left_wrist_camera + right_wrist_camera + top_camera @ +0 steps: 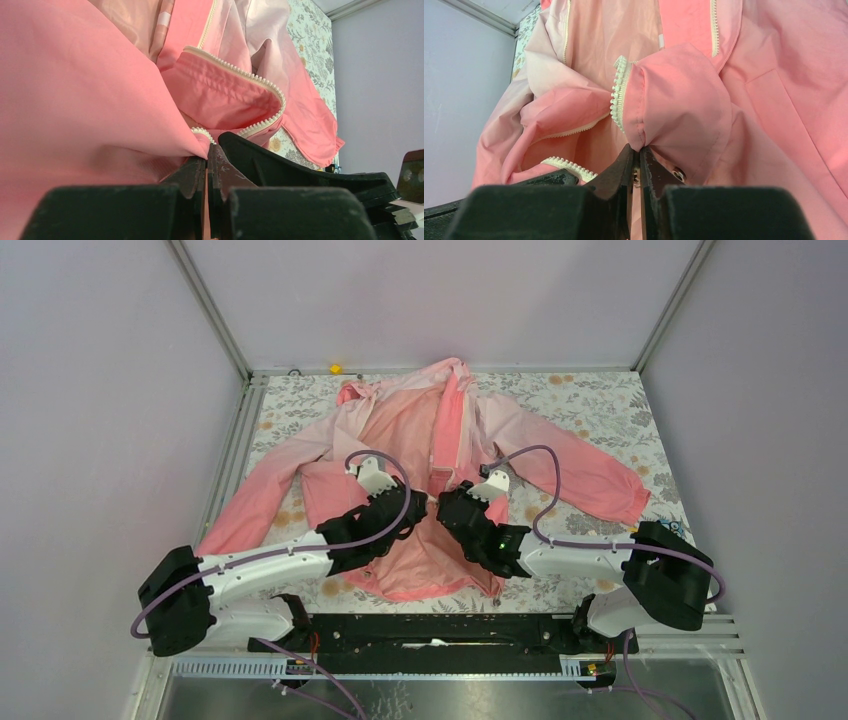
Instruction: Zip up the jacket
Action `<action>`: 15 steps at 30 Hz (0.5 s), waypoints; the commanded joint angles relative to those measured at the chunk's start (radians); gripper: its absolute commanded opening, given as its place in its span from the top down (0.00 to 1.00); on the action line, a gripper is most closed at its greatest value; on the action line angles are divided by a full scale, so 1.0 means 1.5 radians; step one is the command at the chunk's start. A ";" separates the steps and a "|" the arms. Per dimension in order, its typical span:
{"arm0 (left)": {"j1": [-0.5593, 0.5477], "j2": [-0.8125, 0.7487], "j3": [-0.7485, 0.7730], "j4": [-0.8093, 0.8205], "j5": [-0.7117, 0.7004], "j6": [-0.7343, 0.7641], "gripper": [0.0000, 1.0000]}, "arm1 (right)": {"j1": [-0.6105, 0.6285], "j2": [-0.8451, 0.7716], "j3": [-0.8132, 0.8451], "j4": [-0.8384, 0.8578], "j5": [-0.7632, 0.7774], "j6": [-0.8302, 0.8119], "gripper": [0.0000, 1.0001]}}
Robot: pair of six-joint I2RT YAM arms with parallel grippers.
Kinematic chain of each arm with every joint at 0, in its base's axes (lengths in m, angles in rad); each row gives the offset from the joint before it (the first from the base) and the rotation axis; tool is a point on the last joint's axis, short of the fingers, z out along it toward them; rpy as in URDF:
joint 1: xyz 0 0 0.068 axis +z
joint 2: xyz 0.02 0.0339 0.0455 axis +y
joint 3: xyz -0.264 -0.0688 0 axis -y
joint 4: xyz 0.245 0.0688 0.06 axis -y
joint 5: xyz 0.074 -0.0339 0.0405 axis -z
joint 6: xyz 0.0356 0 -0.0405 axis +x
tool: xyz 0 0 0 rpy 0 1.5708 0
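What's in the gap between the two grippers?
Only the jacket: a strip of its pink fabric and white zipper teeth separates the left gripper and right gripper, seen in the top and left wrist views.

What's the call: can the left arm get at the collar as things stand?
Probably not yet: the left hand is shut on the jacket at its front edge. The collar lies uncovered at the far side, nothing across the path.

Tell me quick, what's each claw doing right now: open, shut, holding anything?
Left claw: shut on the jacket, pinching its front edge.
Right claw: shut on the jacket, pinching the other front edge.
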 commanded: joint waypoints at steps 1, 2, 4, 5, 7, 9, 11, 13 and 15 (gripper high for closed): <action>-0.006 0.007 0.039 -0.005 -0.016 -0.002 1.00 | 0.006 -0.010 0.022 -0.006 0.045 0.018 1.00; -0.007 0.009 0.044 -0.011 -0.018 -0.003 1.00 | 0.006 -0.009 0.022 -0.007 0.045 0.019 1.00; -0.010 0.013 0.049 -0.018 -0.022 -0.003 1.00 | 0.006 -0.009 0.023 -0.006 0.045 0.016 1.00; -0.011 0.014 0.050 -0.019 -0.022 -0.003 1.00 | 0.006 -0.008 0.024 -0.004 0.044 0.012 1.00; -0.011 0.018 0.053 -0.020 -0.020 -0.002 1.00 | 0.007 -0.008 0.024 0.000 0.042 0.007 1.00; -0.011 0.021 0.058 -0.024 -0.018 -0.001 1.00 | 0.007 -0.009 0.020 0.011 0.040 0.000 1.00; -0.011 0.026 0.063 -0.031 -0.015 -0.001 1.00 | 0.007 -0.010 0.017 0.018 0.040 -0.003 1.00; -0.011 0.035 0.073 -0.047 -0.014 -0.002 1.00 | 0.008 -0.012 0.016 0.021 0.040 -0.007 1.00; -0.011 0.044 0.082 -0.058 -0.010 -0.002 1.00 | 0.008 -0.017 0.015 0.024 0.041 -0.014 1.00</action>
